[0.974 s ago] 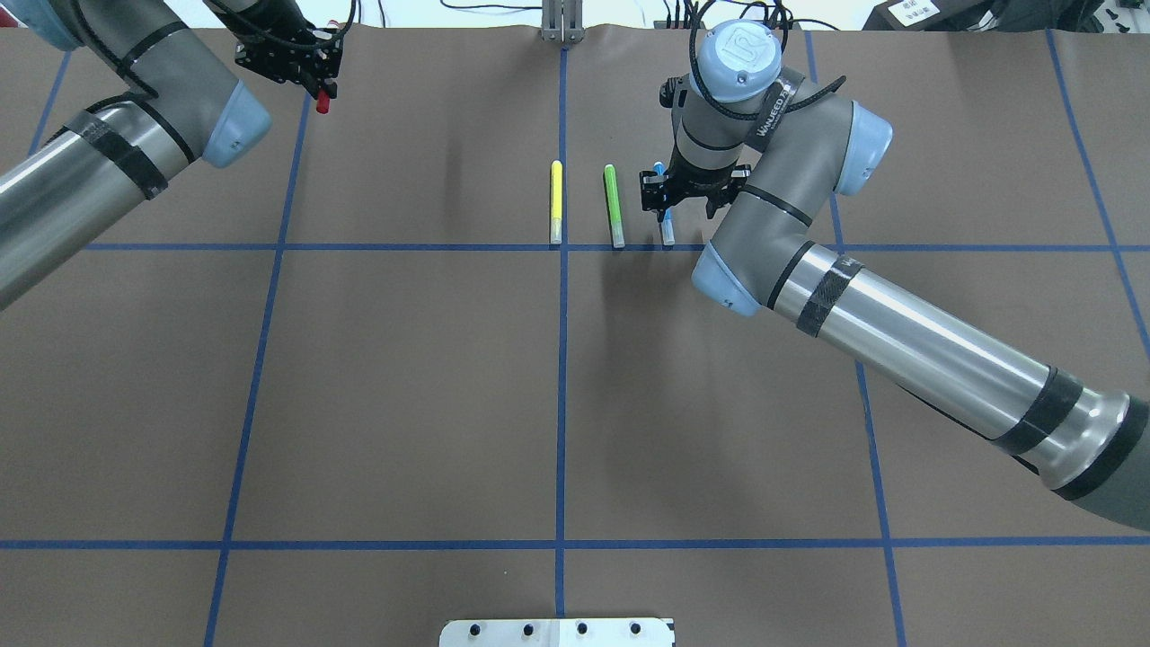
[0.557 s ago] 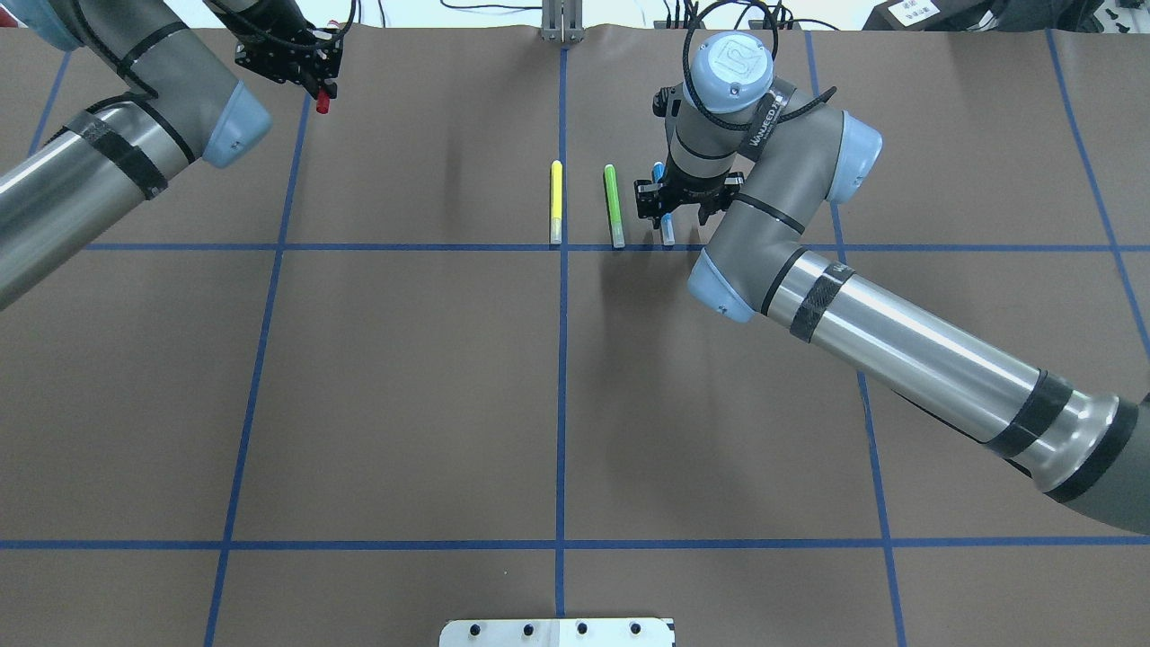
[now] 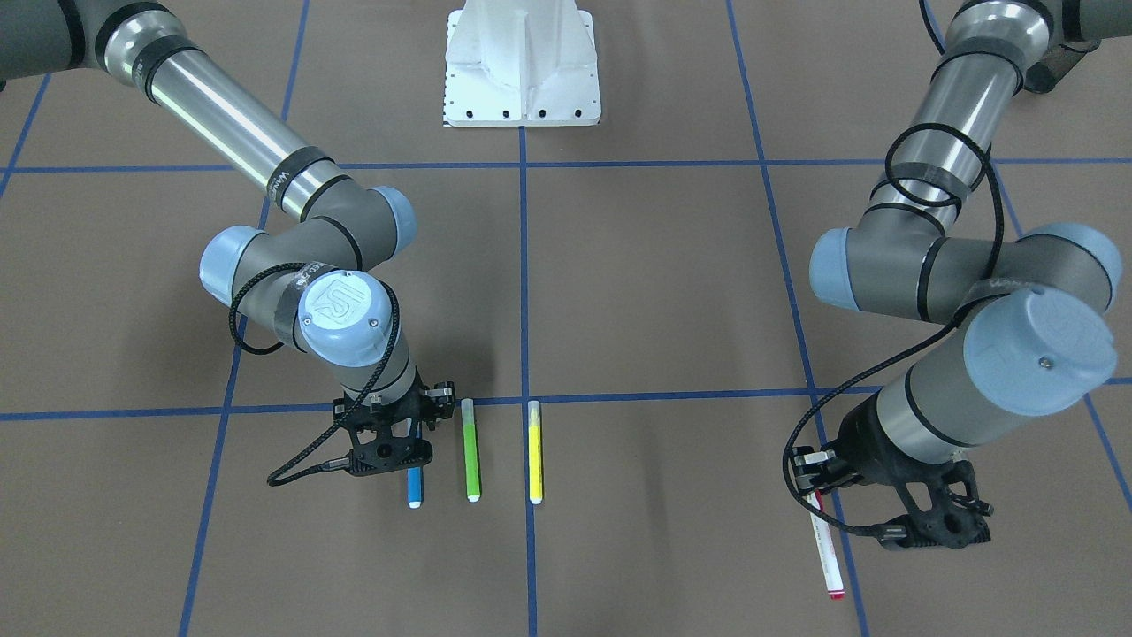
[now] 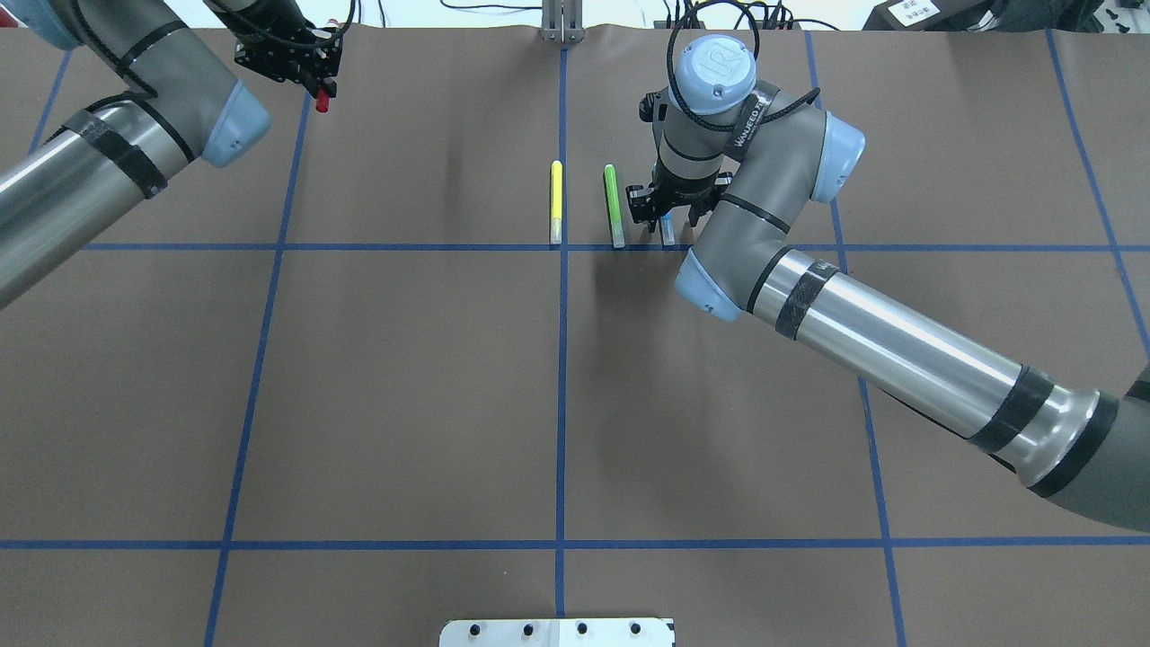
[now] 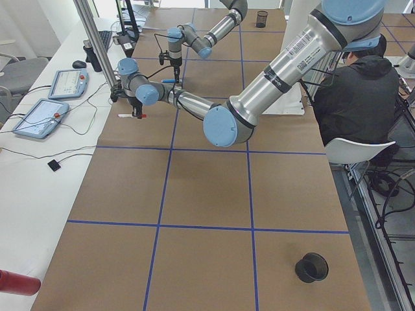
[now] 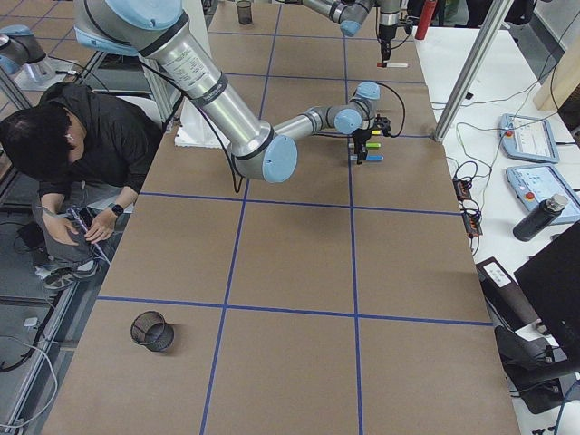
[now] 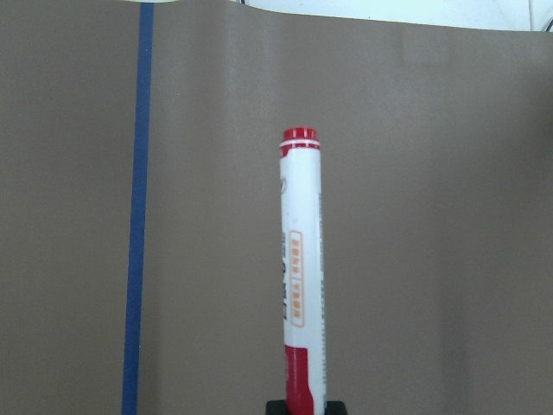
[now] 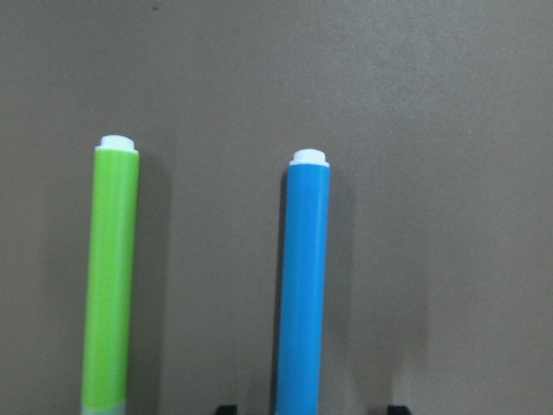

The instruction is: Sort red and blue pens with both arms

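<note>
A green pen (image 3: 470, 449) and a yellow pen (image 3: 533, 453) lie side by side, parallel, on the brown surface (image 3: 654, 292) marked with blue tape lines (image 3: 654, 164). A person (image 6: 91, 136) in black sits beside it.

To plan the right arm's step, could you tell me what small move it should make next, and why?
Probably close the right gripper: its open jaws straddle the blue pen, which lies close beside the green pen.

Left arm (image 3: 946, 265) and right arm (image 3: 221, 115): silver tubes, grey elbows; round pale-blue caps (image 3: 340, 310); black bands (image 4: 795, 292); looped black cables (image 3: 889, 164).
</note>
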`<state>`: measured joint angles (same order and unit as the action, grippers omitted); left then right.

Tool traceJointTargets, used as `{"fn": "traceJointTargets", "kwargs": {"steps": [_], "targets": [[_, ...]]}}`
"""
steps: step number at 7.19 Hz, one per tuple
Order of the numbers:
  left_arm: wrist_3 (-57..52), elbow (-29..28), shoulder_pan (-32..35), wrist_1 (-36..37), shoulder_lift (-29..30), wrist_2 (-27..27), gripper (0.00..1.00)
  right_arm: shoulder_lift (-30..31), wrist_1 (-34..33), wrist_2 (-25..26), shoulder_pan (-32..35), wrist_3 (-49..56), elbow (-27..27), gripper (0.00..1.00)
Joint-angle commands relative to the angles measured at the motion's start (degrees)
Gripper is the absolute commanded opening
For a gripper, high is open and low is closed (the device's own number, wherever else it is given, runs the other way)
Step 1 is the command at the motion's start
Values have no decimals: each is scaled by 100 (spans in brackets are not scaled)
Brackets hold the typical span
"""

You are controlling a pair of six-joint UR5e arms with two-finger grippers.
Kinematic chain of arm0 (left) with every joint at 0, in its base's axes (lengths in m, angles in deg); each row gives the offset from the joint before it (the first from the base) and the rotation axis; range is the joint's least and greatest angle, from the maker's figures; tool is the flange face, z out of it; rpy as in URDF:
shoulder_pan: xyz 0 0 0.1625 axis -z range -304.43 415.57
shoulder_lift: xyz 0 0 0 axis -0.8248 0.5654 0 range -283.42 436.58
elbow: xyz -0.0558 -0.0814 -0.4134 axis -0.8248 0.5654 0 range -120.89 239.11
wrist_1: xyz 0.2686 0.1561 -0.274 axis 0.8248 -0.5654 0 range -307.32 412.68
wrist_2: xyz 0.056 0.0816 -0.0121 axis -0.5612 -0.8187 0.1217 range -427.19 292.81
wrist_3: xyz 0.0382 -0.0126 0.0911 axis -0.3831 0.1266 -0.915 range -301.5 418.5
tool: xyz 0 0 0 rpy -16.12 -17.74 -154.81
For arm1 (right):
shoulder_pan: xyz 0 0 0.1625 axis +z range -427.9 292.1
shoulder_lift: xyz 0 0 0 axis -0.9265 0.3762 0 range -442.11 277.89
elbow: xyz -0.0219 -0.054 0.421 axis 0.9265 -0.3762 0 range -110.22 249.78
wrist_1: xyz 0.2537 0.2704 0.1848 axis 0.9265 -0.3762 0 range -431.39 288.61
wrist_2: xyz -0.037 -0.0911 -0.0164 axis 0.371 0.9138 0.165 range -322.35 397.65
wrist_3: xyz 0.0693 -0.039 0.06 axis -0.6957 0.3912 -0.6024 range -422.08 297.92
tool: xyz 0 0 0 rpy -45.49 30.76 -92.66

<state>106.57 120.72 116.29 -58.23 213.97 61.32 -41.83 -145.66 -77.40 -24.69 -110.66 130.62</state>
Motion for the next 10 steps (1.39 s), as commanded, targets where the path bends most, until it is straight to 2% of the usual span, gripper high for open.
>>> {"fn": "traceJointTargets", "kwargs": {"steps": [1, 2, 5, 6, 7, 8, 10], "targets": [[0, 0, 1, -1, -2, 7, 0, -12, -9, -8, -5, 15, -19, 45], [0, 0, 1, -1, -2, 7, 0, -12, 0, -9, -5, 24, -28, 37], [0, 0, 10, -1, 7, 7, 0, -12, 0, -9, -14, 24, -63, 35], [0, 0, 10, -1, -2, 7, 0, -12, 0, -9, -14, 24, -63, 31], [0, 0, 10, -1, -2, 7, 0, -20, 0, -9, -14, 24, -54, 3], [0, 0, 10, -1, -2, 7, 0, -29, 0, -9, -5, 24, -54, 0], [0, -9, 10, -1, -2, 7, 0, -160, -9, -157, 195, 15, 7, 0]]}}
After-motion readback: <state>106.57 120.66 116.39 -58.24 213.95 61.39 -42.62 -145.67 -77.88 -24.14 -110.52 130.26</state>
